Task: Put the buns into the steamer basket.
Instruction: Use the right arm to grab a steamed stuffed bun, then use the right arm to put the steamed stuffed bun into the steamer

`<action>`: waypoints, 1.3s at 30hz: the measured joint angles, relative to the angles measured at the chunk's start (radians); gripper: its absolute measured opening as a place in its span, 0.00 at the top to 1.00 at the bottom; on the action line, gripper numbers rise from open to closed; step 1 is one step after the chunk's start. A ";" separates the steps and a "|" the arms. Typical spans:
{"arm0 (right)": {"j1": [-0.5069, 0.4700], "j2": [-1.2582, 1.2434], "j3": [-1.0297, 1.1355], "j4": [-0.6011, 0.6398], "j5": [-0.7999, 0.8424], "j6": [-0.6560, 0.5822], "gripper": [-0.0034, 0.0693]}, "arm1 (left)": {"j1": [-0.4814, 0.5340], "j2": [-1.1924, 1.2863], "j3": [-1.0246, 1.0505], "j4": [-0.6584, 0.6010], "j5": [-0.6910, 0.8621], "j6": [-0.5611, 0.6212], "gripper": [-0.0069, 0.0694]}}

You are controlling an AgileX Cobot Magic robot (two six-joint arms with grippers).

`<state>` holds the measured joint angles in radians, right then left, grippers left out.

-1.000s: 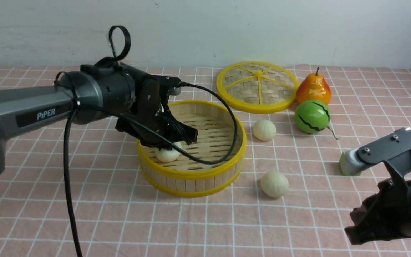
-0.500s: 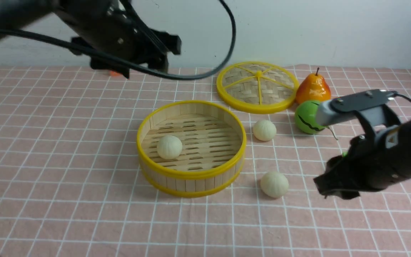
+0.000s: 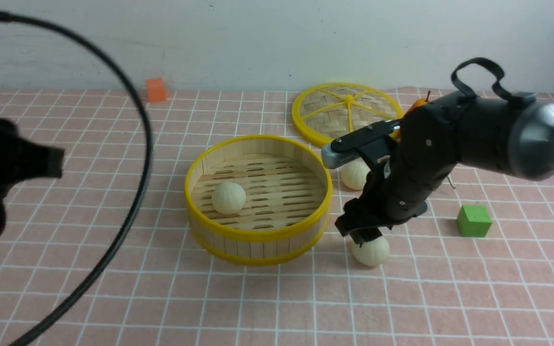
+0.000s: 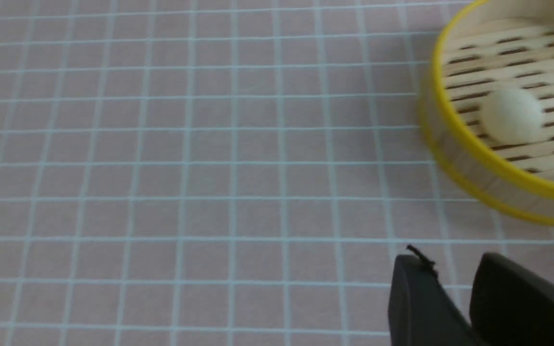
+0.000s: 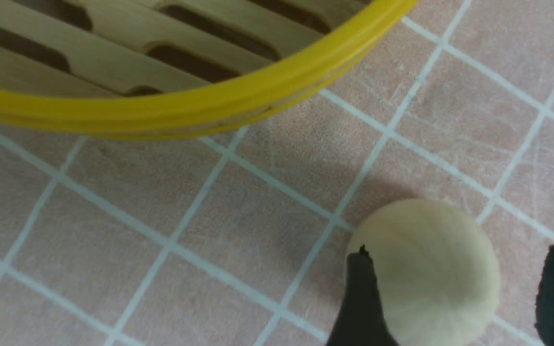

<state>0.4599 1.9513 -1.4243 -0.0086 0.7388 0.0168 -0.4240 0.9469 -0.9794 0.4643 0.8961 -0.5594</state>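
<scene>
1. Right gripper [image 3: 362,236]: swung in from the right edge since a second ago, now down over the near bun [image 3: 372,252], just beside the steamer basket [image 3: 258,236]; fingers [image 5: 361,302] apart, straddling it, not clamped.
2. Left gripper [image 4: 450,262]: withdrawn leftward off the basket; fingers [image 4: 416,302] narrowly apart, empty.
3. Second bun [image 3: 228,197]: on the basket floor. Third bun [image 3: 354,175]: outside, beyond the near one.
4. Risk: off-centre closing could squirt the round bun away.

Steamer basket [image 3: 257,236]: round, shallow, bamboo slats, yellow rims, stood upright and uncovered. First bun [image 3: 228,197], cream-white and faintly pleated, lay on its slatted floor, left of centre. Second bun [image 3: 373,253] sat outside, near the front-right rim. Third bun [image 3: 353,177] lay outside, just beside the right rim, partly hidden.
</scene>
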 joint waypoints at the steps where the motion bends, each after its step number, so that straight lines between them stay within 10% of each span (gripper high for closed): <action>1: 0.000 0.018 -0.004 -0.003 0.001 0.000 0.33 | 0.000 -0.035 0.038 0.044 0.011 -0.040 0.70; 12: 0.000 0.054 -0.049 -0.029 0.048 -0.017 0.92 | 0.000 -0.392 0.304 0.305 0.082 -0.304 0.70; 34: 0.100 0.366 -0.651 -0.101 -0.059 -0.195 0.92 | 0.000 -0.510 0.555 0.322 -0.179 -0.516 0.69; 39: 0.100 0.417 -0.674 -0.098 -0.051 -0.199 0.75 | 0.000 -0.510 0.555 0.322 -0.179 -0.516 0.69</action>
<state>0.5599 2.3681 -2.0984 -0.1071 0.6881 -0.1826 -0.4240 0.4374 -0.4248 0.7867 0.7173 -1.0759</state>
